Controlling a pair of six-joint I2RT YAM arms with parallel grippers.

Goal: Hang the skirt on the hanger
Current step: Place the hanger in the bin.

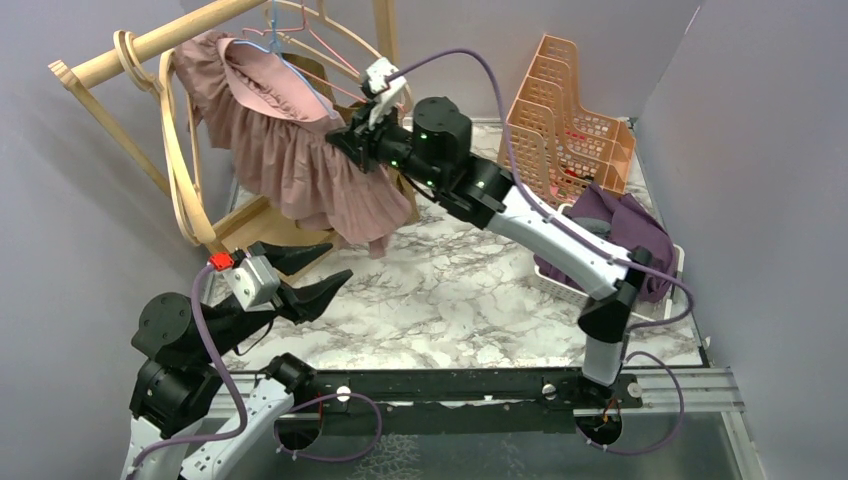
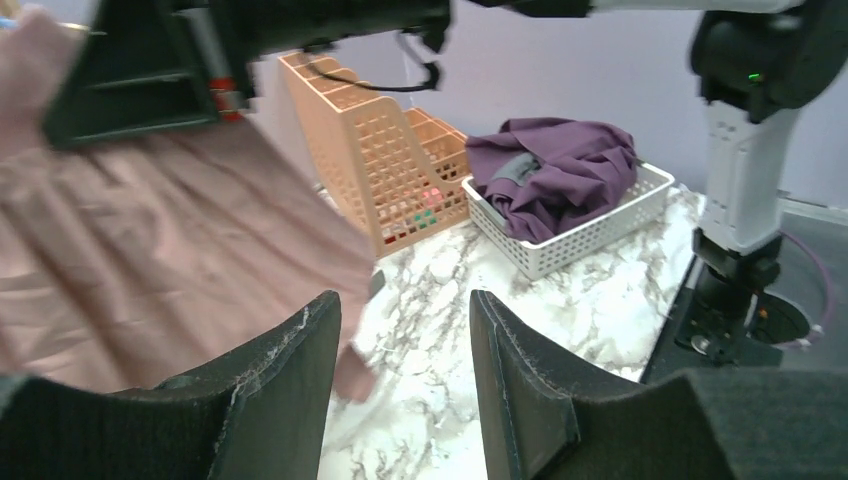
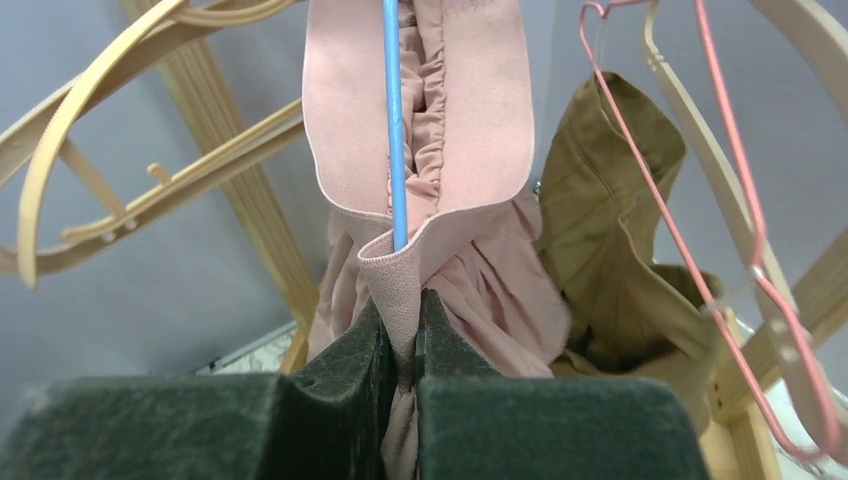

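Note:
A dusty pink ruffled skirt (image 1: 300, 160) hangs from a blue wire hanger (image 1: 300, 75) on the wooden rack at the back left. In the right wrist view the blue hanger (image 3: 393, 120) runs down inside the skirt's (image 3: 470, 110) open waistband. My right gripper (image 1: 350, 140) (image 3: 403, 310) is shut on the waistband's lower edge, holding it up at the rack. My left gripper (image 1: 340, 260) (image 2: 405, 300) hovers high over the marble table near the skirt, open, with nothing between its fingers. In the left wrist view the skirt (image 2: 150, 250) fills the left side.
The wooden rack (image 1: 130, 50) carries several wooden hangers (image 1: 180, 170), a pink wire hanger (image 3: 700, 200) and a tan garment (image 3: 610, 230). A peach file organizer (image 1: 565, 110) stands at the back right. Next to it, a white basket (image 1: 555, 275) holds a purple garment (image 1: 620, 225).

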